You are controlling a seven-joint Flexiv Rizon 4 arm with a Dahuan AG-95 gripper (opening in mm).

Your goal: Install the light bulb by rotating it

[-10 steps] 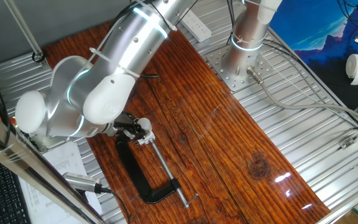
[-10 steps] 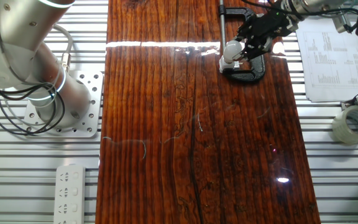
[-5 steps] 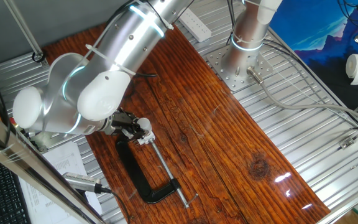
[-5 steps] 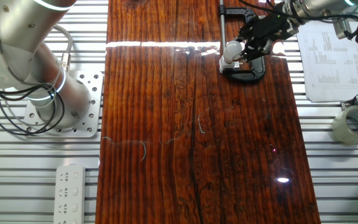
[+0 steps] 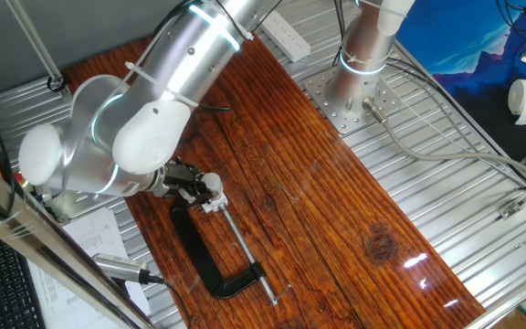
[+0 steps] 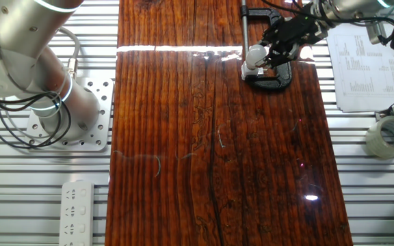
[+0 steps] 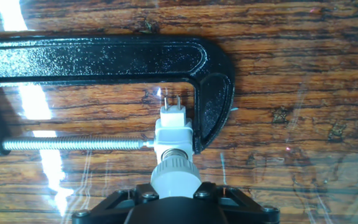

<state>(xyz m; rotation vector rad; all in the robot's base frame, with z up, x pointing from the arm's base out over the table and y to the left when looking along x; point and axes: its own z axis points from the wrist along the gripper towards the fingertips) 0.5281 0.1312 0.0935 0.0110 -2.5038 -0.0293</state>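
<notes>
From one fixed view, my arm (image 5: 126, 137) leans low over the bench's (image 5: 336, 219) left edge. In the other, the gripper (image 6: 273, 49) is clamped on the bulb (image 6: 254, 55). Hand view: bulb (image 7: 175, 176) seated in the socket (image 7: 173, 132) inside the clamp (image 7: 104, 60); a tilted twist, I'd judge, could cross-thread it.

Bright, even overhead light. White glare streaks lay on the glossy counter (image 6: 183, 137), one band crossing beside the black C-clamp (image 7: 104, 59) in the hand view. Fixed views were sharp; the light bulb (image 7: 175, 177) nearest the hand camera looked washed out and soft.
</notes>
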